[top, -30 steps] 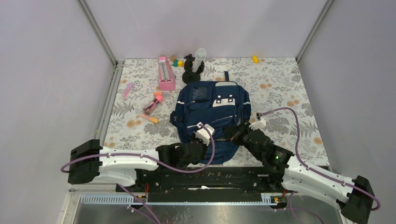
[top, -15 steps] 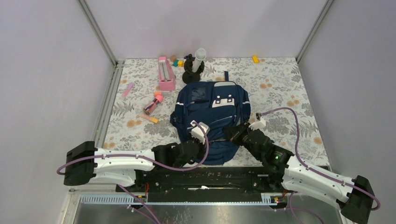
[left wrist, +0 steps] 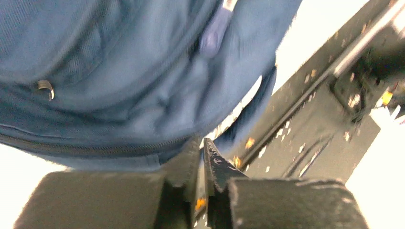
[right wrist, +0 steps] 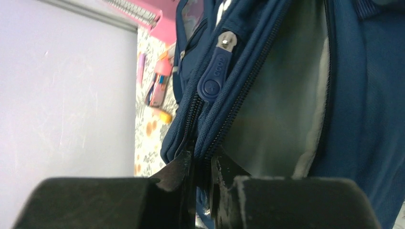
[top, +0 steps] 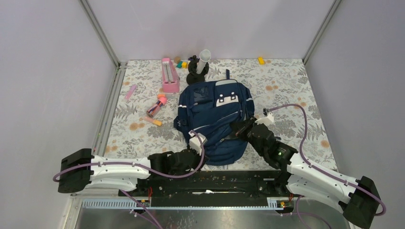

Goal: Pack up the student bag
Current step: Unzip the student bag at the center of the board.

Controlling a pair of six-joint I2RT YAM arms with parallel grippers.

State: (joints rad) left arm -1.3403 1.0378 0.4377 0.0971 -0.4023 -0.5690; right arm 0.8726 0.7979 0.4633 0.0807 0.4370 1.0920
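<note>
The student bag [top: 212, 119], navy with white patches, lies front up mid-table. My right gripper [top: 240, 129] is shut on the zippered rim of its main opening at the bag's right side. In the right wrist view the tips [right wrist: 203, 160] pinch that rim, with the grey lining [right wrist: 272, 95] and a blue zipper pull [right wrist: 215, 71] just beyond. My left gripper [top: 195, 143] sits at the bag's near-left corner. In the blurred left wrist view its jaws [left wrist: 203, 145] stand almost together under the bag's lower hem [left wrist: 119, 152], and the dark rail shows through the slit.
A pink case [top: 169, 75], a black stand with a white tube [top: 198, 67] and small coloured blocks [top: 181, 63] line the far edge. Markers [top: 156, 105], an orange piece [top: 154, 121] and a pink stick [top: 130, 91] lie left of the bag. A yellow block [top: 261, 60] sits far right.
The bag has slid away from me and turned slightly left. My left gripper drew back near-left off the bag's front and closed a little. The right arm pushed forward, still gripping.
</note>
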